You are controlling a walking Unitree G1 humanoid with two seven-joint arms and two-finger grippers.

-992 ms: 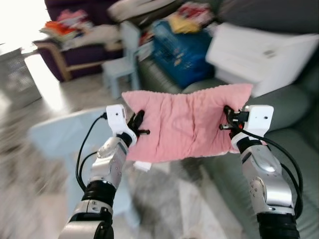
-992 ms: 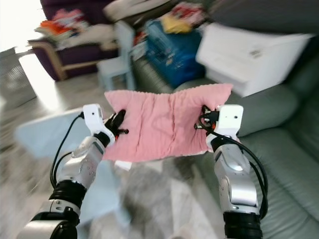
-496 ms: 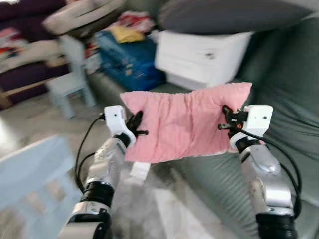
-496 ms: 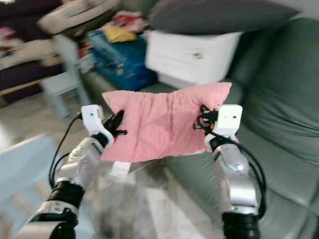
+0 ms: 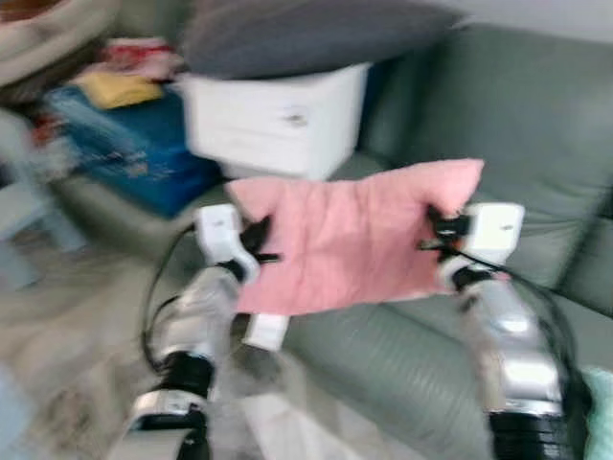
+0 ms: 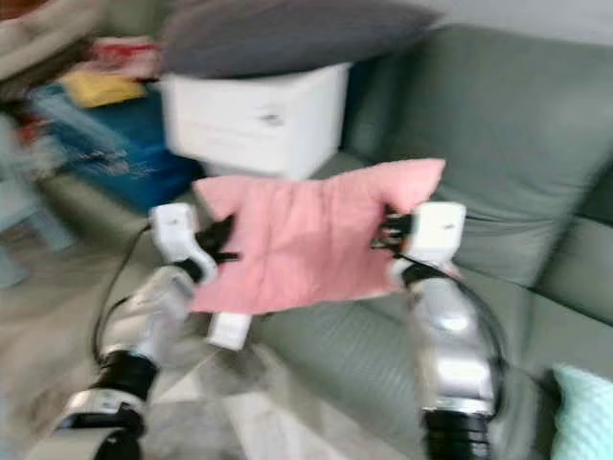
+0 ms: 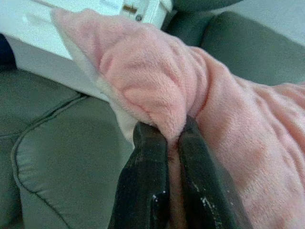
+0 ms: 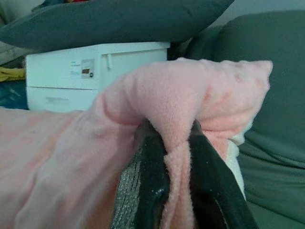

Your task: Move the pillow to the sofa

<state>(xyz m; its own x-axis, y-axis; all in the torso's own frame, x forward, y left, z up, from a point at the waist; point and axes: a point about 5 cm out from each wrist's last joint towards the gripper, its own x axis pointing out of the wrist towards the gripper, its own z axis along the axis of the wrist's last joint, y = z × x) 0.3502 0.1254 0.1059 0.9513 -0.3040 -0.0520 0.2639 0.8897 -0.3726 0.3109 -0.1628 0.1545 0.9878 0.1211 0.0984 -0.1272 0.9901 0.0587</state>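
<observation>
Left eye view has swung toward the sofa [image 5: 498,125]; both claws, left claw [image 5: 261,241] and right claw [image 5: 436,230], still pinch the pillow [image 5: 350,235].

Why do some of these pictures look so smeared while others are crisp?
Left and right eye views: motion blur smears the pillow, sofa and white box, likely because the head camera is moving. Left wrist view: sharp, fingers pinching pink fabric. Right wrist view: also sharp, its fingers clamped on the pillow, the box's label readable as a shape only.
</observation>
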